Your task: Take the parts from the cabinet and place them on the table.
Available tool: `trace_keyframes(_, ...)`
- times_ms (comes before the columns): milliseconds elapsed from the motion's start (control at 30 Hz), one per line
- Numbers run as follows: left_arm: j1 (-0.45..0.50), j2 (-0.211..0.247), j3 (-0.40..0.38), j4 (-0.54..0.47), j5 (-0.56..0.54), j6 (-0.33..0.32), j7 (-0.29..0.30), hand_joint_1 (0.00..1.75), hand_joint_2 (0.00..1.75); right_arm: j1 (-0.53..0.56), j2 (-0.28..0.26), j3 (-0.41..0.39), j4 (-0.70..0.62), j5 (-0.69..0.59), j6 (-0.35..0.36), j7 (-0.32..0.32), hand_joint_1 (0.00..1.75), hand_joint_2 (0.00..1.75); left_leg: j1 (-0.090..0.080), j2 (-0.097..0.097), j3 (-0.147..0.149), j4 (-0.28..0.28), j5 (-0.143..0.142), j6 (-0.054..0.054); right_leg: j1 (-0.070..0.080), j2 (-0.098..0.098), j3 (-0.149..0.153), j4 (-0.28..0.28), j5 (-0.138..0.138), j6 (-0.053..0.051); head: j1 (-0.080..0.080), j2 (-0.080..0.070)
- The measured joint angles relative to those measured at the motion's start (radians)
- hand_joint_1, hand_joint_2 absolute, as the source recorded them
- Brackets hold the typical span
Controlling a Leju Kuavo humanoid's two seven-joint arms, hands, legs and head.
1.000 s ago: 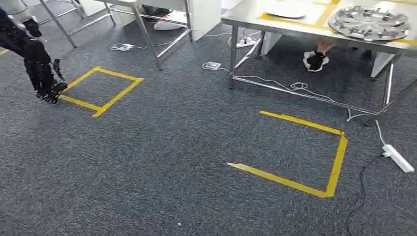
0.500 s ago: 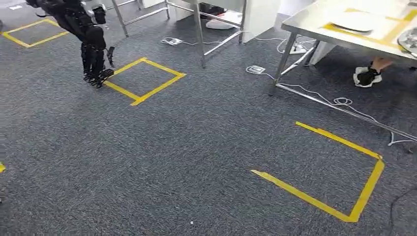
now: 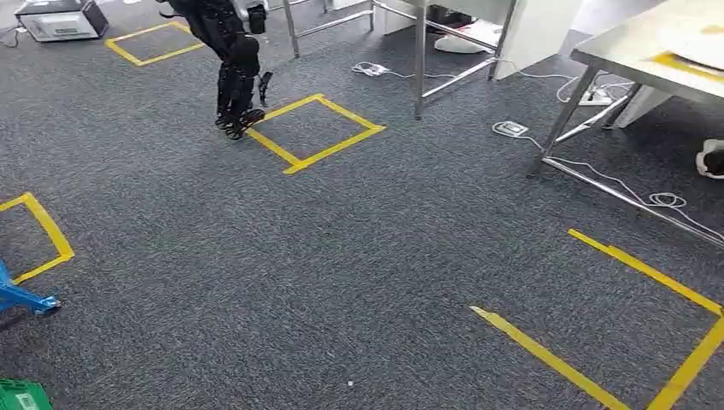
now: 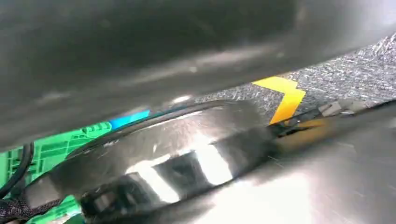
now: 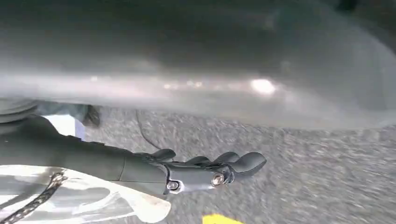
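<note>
The steel table (image 3: 636, 44) with yellow tape on its top stands at the far right of the head view, cut off by the frame edge. In the right wrist view my right hand (image 5: 205, 170) hangs over grey carpet, its dark fingers stretched out and apart with nothing in them. The left wrist view is blurred: a shiny silver shape (image 4: 187, 158) lies close to the lens, and I cannot make out my left hand's fingers. A green crate (image 4: 51, 149) and yellow tape (image 4: 287, 95) lie behind it.
Another robot's black legs (image 3: 232, 81) stand by a yellow tape square (image 3: 314, 130). Steel table legs (image 3: 419, 64), cables and a power strip (image 3: 512, 129) lie at the back. A blue frame (image 3: 24, 299) and green crate (image 3: 19, 396) sit at the left. A person's shoe (image 3: 710, 160) is under the table.
The camera has swung left, so the whole floor scene has shifted right. The silver wheel cover on the table top has left the picture; the blue frame and green crate have come in.
</note>
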Motion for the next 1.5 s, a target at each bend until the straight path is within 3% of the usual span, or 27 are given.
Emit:
trace_keyframes(33,-0.005,0.000,0.000,0.000,0.000,0.000,0.000,0.00,0.00,0.001,0.000,0.000,0.000,0.000,-0.001,-0.004,0.00,0.00,-0.015,0.023,0.014,-0.027,-0.021,0.005,0.009,-0.009,-0.010,0.003,-0.007,0.009,-0.003,0.000)
trace_keyframes(167,-0.004,-0.001,0.000,0.000,0.000,0.000,0.000,0.00,0.00,-0.007,0.000,0.000,0.000,0.001,-0.002,-0.008,0.00,0.00,-0.016,-0.023,0.007,-0.030,-0.019,0.031,0.008,-0.053,0.020,-0.009,-0.012,0.026,-0.001,0.000)
trace_keyframes(233,-0.004,0.000,0.001,0.000,0.000,0.000,0.000,0.00,0.00,-0.008,0.001,0.003,0.000,0.002,0.000,-0.010,0.00,0.00,-0.010,-0.043,0.009,-0.037,-0.013,0.044,0.000,0.042,-0.007,0.043,-0.056,0.033,0.003,0.000)
trace_keyframes(267,-0.007,0.000,0.001,0.000,0.000,0.000,0.000,0.00,0.00,-0.006,0.001,0.005,0.000,0.002,0.001,-0.009,0.00,0.00,-0.010,-0.058,0.008,-0.037,-0.012,0.049,0.000,0.071,-0.049,0.129,-0.099,0.031,0.008,0.000)
trace_keyframes(300,-0.010,-0.001,0.001,0.000,0.000,0.000,0.000,0.00,0.00,-0.004,0.001,0.007,0.000,0.002,0.003,-0.009,0.00,0.00,-0.011,-0.073,0.008,-0.037,-0.013,0.051,0.001,0.083,-0.100,0.228,-0.136,0.030,0.008,0.000)
trace_keyframes(367,-0.009,0.000,0.001,0.000,0.000,0.000,0.000,0.00,0.00,-0.001,0.001,0.008,0.000,0.002,0.005,-0.009,0.00,0.00,-0.015,-0.100,0.009,-0.037,-0.014,0.054,0.002,0.087,-0.168,0.332,-0.152,0.027,0.008,0.000)
trace_keyframes(433,-0.007,0.000,0.001,0.000,0.000,0.000,0.000,0.00,0.00,-0.001,0.001,0.010,0.000,0.003,0.006,-0.009,0.00,0.00,-0.017,-0.129,0.012,-0.036,-0.014,0.053,0.002,0.089,-0.160,0.271,-0.083,0.021,0.008,0.000)
trace_keyframes(467,-0.008,0.000,0.002,0.000,0.000,0.000,0.000,0.00,0.00,-0.003,0.001,0.010,0.000,0.003,0.007,-0.009,0.00,0.00,-0.017,-0.146,0.015,-0.035,-0.014,0.053,0.002,0.100,-0.124,0.175,-0.021,0.017,0.008,0.000)
trace_keyframes(500,-0.009,0.000,0.002,0.000,0.000,0.000,0.000,0.00,0.00,-0.003,0.001,0.010,0.000,0.003,0.007,-0.009,0.00,0.00,-0.017,-0.160,0.016,-0.034,-0.016,0.051,0.002,0.125,-0.088,0.087,0.025,0.013,0.009,0.000)
trace_keyframes(533,-0.010,-0.002,0.002,0.000,0.000,0.000,0.000,0.00,0.00,-0.003,0.000,0.010,0.000,0.003,0.008,-0.009,0.00,0.00,-0.017,-0.169,0.013,-0.031,-0.018,0.046,-0.002,0.188,-0.069,0.041,0.023,0.009,0.008,0.000)
trace_keyframes(600,-0.011,-0.001,0.002,0.000,0.000,0.000,0.000,0.00,0.00,-0.005,0.000,0.010,0.000,0.004,0.010,-0.009,0.00,0.00,-0.012,-0.191,0.004,-0.028,-0.016,0.032,0.003,0.179,-0.057,0.027,0.023,0.009,0.008,0.000)
trace_keyframes(667,-0.007,0.000,0.002,0.000,0.000,-0.001,0.000,0.00,0.00,-0.006,0.000,0.011,0.000,0.005,0.010,-0.009,0.00,0.00,-0.007,-0.215,-0.001,-0.034,-0.009,0.017,0.006,0.157,-0.053,0.023,0.028,-0.003,0.008,0.000)
trace_keyframes(700,-0.006,0.000,0.002,0.000,0.000,0.000,0.000,0.00,0.00,-0.006,0.001,0.012,0.000,0.007,0.010,-0.009,0.00,0.00,-0.006,-0.210,0.000,-0.027,-0.014,0.015,-0.002,0.139,-0.048,0.013,0.034,-0.012,0.007,0.000)
trace_keyframes(733,-0.005,0.000,0.002,0.000,0.000,0.000,0.000,0.00,0.00,-0.005,0.001,0.014,0.000,0.008,0.010,-0.010,0.00,0.00,-0.014,-0.149,-0.010,0.000,-0.035,0.011,0.000,0.127,-0.043,0.009,0.033,-0.014,0.004,0.000)
trace_keyframes(767,-0.007,0.000,0.002,0.000,0.000,0.000,0.000,0.00,0.00,-0.005,0.002,0.016,0.000,0.009,0.010,-0.010,0.00,0.00,-0.014,-0.114,-0.038,0.058,-0.072,0.005,0.002,0.111,-0.041,0.009,0.032,-0.018,-0.002,0.000)
trace_keyframes(833,-0.011,0.001,0.002,0.000,0.000,0.000,0.000,0.00,0.00,-0.002,0.001,0.016,0.000,0.010,0.011,-0.010,0.00,0.00,-0.009,-0.084,-0.117,0.224,-0.146,-0.002,0.006,0.074,-0.039,0.009,0.027,-0.023,-0.002,0.000)
trace_keyframes(867,-0.011,0.001,0.002,0.000,0.000,0.000,0.000,0.00,0.00,-0.002,0.001,0.016,0.000,0.010,0.011,-0.009,0.00,0.00,-0.007,-0.080,-0.141,0.274,-0.159,-0.005,0.006,0.059,-0.039,0.009,0.025,-0.024,-0.002,0.000)
trace_keyframes(933,-0.006,0.002,0.002,0.000,0.000,0.000,0.000,0.00,0.00,-0.005,0.000,0.016,0.000,0.010,0.011,-0.009,0.00,0.00,-0.004,-0.076,-0.119,0.230,-0.112,-0.006,0.007,0.033,-0.035,0.010,0.021,-0.022,-0.002,0.000)
trace_keyframes(1000,-0.006,0.002,0.002,0.000,0.000,0.000,0.000,0.00,0.00,-0.006,0.001,0.016,0.000,0.010,0.011,-0.010,0.00,0.00,-0.006,-0.055,-0.027,0.056,-0.024,0.001,0.008,0.009,-0.024,0.010,0.014,-0.019,-0.002,0.000)
trace_keyframes(1033,-0.006,0.003,0.002,0.000,0.000,0.000,0.000,0.00,0.00,-0.005,0.001,0.016,0.000,0.010,0.011,-0.010,0.00,0.00,-0.012,-0.004,0.011,-0.017,-0.010,0.008,0.010,0.000,-0.020,0.009,0.010,-0.015,-0.002,0.000)
trace_keyframes(1167,-0.005,0.005,0.002,0.000,0.000,0.001,0.000,0.00,0.00,-0.011,0.001,0.017,0.000,0.010,0.011,-0.011,0.00,0.00,-0.023,-0.029,0.008,-0.034,-0.019,0.023,0.016,-0.037,-0.010,0.005,0.001,0.007,-0.003,0.000)
trace_keyframes(1200,-0.004,0.005,0.002,0.000,0.001,0.001,0.000,0.00,0.00,-0.014,0.001,0.018,0.000,0.011,0.011,-0.011,0.00,0.00,-0.015,-0.042,0.019,-0.047,-0.012,0.033,0.013,-0.030,-0.008,0.007,-0.006,0.017,-0.005,0.000)
trace_keyframes(1233,-0.003,0.005,0.002,0.000,0.001,0.001,0.000,0.00,0.00,-0.014,0.001,0.018,0.000,0.012,0.011,-0.013,0.00,0.00,-0.013,-0.050,0.020,-0.050,-0.010,0.038,0.010,0.027,-0.020,0.028,-0.025,0.019,0.002,0.000)
trace_keyframes(1267,-0.005,0.005,0.002,0.000,0.001,0.001,0.000,0.00,0.00,-0.013,0.001,0.018,0.000,0.012,0.011,-0.014,0.00,0.00,-0.012,-0.059,0.019,-0.050,-0.009,0.041,0.008,0.059,-0.044,0.081,-0.056,0.019,0.002,0.000)
trace_keyframes(1367,-0.010,0.002,0.002,0.000,0.001,0.000,0.000,0.00,0.00,-0.005,0.001,0.018,0.000,0.012,0.011,-0.013,0.00,0.00,-0.013,-0.098,0.019,-0.050,-0.010,0.045,0.009,0.086,-0.168,0.316,-0.142,0.022,0.005,0.000)
trace_keyframes(1433,-0.008,0.002,0.003,0.000,0.001,-0.001,0.000,0.00,0.00,-0.001,0.001,0.018,0.000,0.012,0.012,-0.013,0.00,0.00,-0.012,-0.128,0.022,-0.049,-0.011,0.045,0.008,0.087,-0.177,0.294,-0.093,0.022,0.005,0.000)
trace_keyframes(1500,-0.008,0.002,0.003,0.000,0.001,-0.004,0.000,0.00,0.00,-0.002,0.001,0.018,0.000,0.013,0.012,-0.014,0.00,0.00,-0.010,-0.157,0.026,-0.047,-0.013,0.040,0.003,0.103,-0.112,0.133,0.007,0.022,0.005,0.000)
